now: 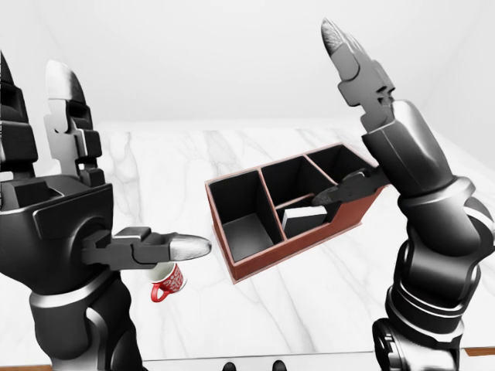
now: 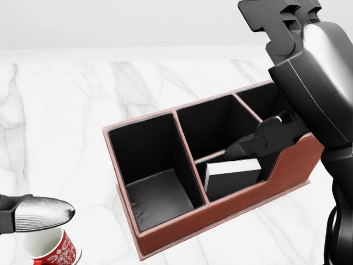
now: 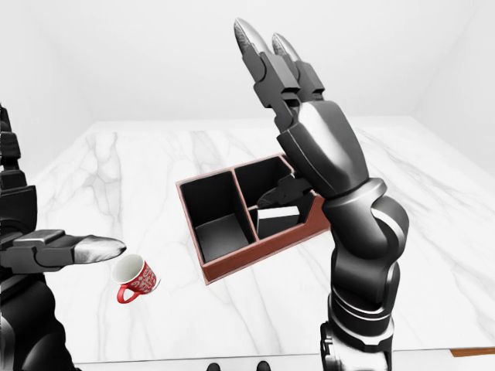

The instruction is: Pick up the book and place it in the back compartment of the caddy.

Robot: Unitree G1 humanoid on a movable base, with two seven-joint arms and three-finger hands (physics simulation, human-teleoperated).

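While the spread right hand (image 2: 287, 72) hides the caddy's (image 2: 165, 229) right end, the book (image 2: 234, 172) stays partly visible.

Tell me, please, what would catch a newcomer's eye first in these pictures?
Most striking is the robot's dark metallic right hand, raised open high above the table with fingers pointing up. Below it, on the white marble table, sits a reddish-brown caddy with black compartments, a white-edged dark book lying in its small near compartment. A red-and-white mug lies by the left hand.
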